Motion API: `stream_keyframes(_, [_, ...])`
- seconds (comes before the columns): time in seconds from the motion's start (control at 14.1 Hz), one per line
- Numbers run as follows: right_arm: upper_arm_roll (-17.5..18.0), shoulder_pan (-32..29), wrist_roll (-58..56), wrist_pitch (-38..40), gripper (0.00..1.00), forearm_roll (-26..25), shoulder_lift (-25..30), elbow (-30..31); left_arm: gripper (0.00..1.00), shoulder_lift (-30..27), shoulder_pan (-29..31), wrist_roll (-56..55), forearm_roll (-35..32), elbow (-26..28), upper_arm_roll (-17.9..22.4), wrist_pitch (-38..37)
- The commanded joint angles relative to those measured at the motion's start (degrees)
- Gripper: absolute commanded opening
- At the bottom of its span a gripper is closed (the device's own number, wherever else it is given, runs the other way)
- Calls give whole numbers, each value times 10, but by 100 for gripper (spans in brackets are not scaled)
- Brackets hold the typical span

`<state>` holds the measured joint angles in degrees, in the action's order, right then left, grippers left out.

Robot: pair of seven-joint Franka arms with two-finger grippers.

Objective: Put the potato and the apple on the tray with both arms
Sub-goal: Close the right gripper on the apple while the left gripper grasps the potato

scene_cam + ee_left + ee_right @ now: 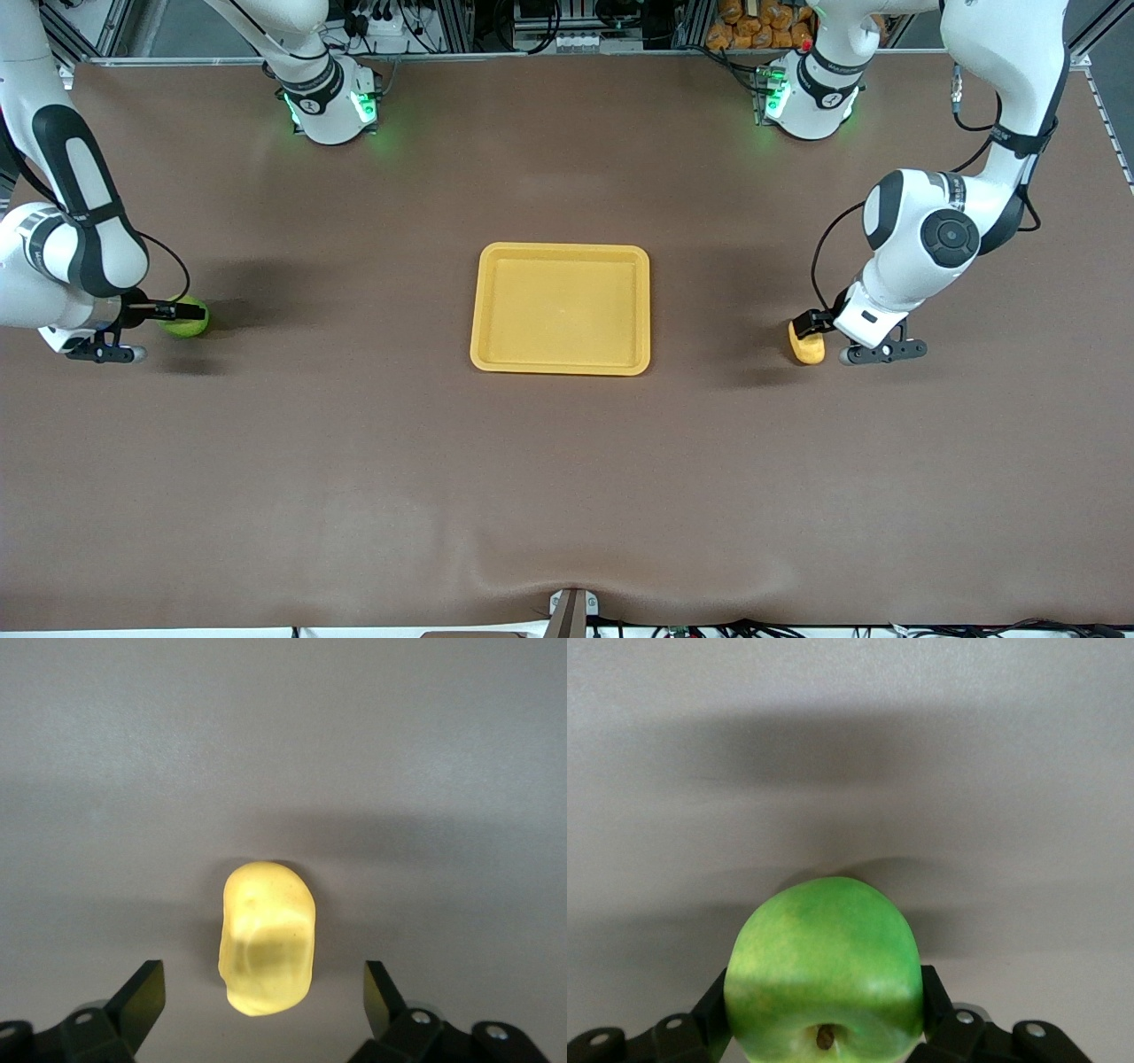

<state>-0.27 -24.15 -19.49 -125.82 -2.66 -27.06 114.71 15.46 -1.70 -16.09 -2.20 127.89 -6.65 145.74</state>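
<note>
The green apple is near the right arm's end of the table, level with the tray. My right gripper is shut on it; in the right wrist view the fingers press both sides of the apple, stem end toward the camera. The pale yellow potato lies on the table toward the left arm's end. My left gripper is low over it and open; in the left wrist view its fingers stand wide on either side of the potato, not touching. The yellow-orange tray lies at the table's middle.
The brown table top stretches wide around the tray. Both arm bases stand along the edge farthest from the front camera, with cables and racks past them.
</note>
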Motion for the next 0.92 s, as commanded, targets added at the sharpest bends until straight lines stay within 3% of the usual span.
stream_keyframes(0.0, [12, -12, -27, 35, 0, -9, 9, -26, 96, 15, 1, -15, 2, 9, -3, 34])
stream_keyframes(0.57, [15, 16, -28, 124, 0, -8, 10, -110, 86, 56, 0, -17, 2, 7, -3, 69])
stream_keyframes(0.85, [16, 35, -28, 193, 0, -8, 11, -153, 74, 63, 0, -17, 2, 7, -3, 71])
